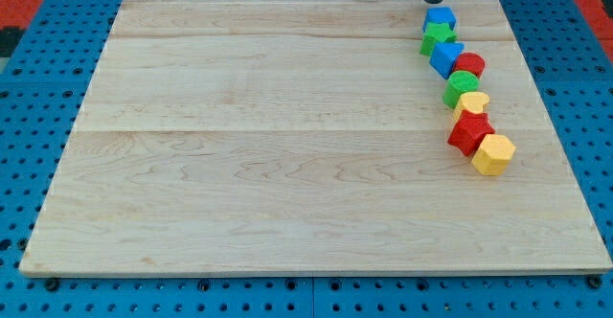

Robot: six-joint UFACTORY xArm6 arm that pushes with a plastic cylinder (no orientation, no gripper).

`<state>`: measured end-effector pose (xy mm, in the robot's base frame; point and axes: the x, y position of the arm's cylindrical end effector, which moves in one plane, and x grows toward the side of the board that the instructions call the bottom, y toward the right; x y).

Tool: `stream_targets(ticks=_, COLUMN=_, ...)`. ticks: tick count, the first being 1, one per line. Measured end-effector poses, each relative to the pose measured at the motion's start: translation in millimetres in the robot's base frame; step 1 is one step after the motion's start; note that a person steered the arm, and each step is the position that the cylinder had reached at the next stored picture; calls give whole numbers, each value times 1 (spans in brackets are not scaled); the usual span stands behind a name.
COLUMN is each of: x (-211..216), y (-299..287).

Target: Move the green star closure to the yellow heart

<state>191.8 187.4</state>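
The green star [438, 38] lies near the top of a chain of blocks at the board's right side, between a blue cube [441, 17] above it and a blue triangle [446, 57] below it. The yellow heart [472, 102] sits lower in the chain, just below a green round block [462, 88]. My tip [436, 2] is at the view's top edge, just above the blue cube and a little above the green star. Most of the rod is out of frame.
A red round block [470, 66] sits between the blue triangle and the green round block. Below the heart lie a red star [469, 132] and a yellow hexagon [493, 153]. The wooden board [239, 146] rests on a blue perforated base.
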Motion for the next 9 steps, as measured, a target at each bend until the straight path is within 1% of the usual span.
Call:
stream_targets(ticks=1, x=0, y=0)
stream_targets(ticks=2, x=0, y=21)
stream_targets(ticks=3, x=4, y=85)
stream_targets(ticks=4, x=25, y=102)
stream_targets(ticks=5, x=47, y=74)
stream_targets(ticks=8, x=106, y=-36)
stream_targets(ticks=9, x=119, y=-56)
